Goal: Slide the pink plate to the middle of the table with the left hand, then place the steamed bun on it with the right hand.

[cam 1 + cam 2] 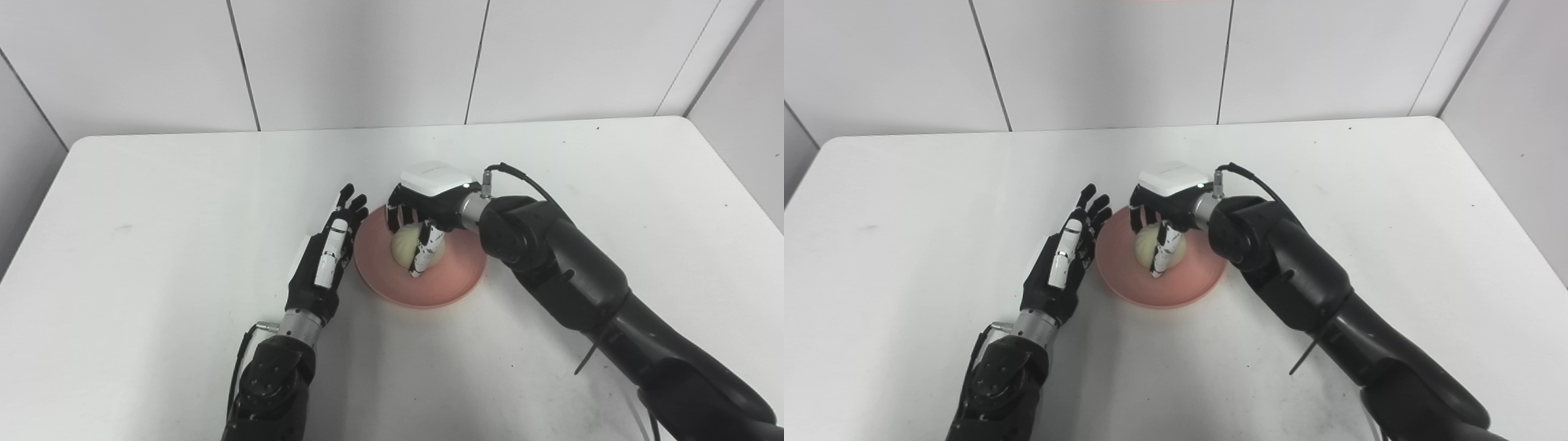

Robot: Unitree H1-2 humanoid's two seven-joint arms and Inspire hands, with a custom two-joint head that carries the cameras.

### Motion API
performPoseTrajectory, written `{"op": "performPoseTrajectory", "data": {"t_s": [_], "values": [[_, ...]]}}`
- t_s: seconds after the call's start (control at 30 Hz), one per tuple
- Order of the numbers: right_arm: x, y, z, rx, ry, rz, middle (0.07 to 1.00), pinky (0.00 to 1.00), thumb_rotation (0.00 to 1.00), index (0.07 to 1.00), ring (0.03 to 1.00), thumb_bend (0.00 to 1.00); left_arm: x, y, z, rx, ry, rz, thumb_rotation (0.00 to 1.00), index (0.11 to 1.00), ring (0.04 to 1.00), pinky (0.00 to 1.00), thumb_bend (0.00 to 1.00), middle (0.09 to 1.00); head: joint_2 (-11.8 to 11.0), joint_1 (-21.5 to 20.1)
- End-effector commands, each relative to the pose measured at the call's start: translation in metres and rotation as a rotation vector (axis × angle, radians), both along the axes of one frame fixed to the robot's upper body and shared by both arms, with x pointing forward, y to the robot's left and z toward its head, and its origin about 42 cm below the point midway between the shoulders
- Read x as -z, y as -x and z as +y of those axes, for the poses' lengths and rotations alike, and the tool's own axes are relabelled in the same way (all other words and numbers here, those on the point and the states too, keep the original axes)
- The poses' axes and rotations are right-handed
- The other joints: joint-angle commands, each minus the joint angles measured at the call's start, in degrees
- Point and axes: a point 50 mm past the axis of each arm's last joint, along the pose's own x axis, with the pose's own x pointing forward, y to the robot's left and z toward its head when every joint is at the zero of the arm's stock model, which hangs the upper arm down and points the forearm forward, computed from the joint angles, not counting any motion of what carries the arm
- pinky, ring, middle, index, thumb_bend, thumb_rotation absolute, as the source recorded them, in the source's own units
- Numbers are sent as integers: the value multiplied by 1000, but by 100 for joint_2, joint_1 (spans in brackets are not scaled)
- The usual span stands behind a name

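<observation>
The pink plate [456,278] lies near the middle of the white table [153,202]. A pale steamed bun [404,246] rests in the plate. My right hand [424,211] comes down from above with fingers and thumb wrapped around the bun, shut on it. My left hand [327,254] lies flat and open just left of the plate, fingers stretched forward, its edge at or very near the plate's left rim. In the right eye view the same bun [1146,242] sits in the plate [1188,288] under the right hand [1167,205], with the left hand [1062,257] beside it.
White wall panels [367,61] stand behind the table's far edge. The table's left edge and right edge are in view, and my right forearm [569,275] stretches across the table's right front part.
</observation>
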Motion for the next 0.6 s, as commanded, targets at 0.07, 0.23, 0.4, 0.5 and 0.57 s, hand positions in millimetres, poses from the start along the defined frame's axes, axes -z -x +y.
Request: {"op": "performPoseTrajectory", "data": {"t_s": [0.07,0.23,0.4,0.5,0.57], "values": [[-24,-2,7,-19,19,-95,480,257,0,490,343,526,31,16,4,2,-56,158,1000,984,975,992,380,970,11,-12],[-31,0,7,-4,58,-67,616,405,349,736,521,617,31,16,5,7,-56,148,1000,985,974,970,365,973,21,-27],[-38,4,7,16,97,-39,734,521,557,816,654,667,31,16,5,7,-57,151,1000,985,972,971,379,973,28,-28],[-41,6,8,22,106,-35,752,528,619,835,670,689,31,16,5,5,-49,152,1000,985,973,973,388,974,32,-32],[-44,7,8,28,111,-33,747,520,652,842,666,696,31,15,6,6,-47,152,1000,987,972,971,386,974,30,-40]]}}
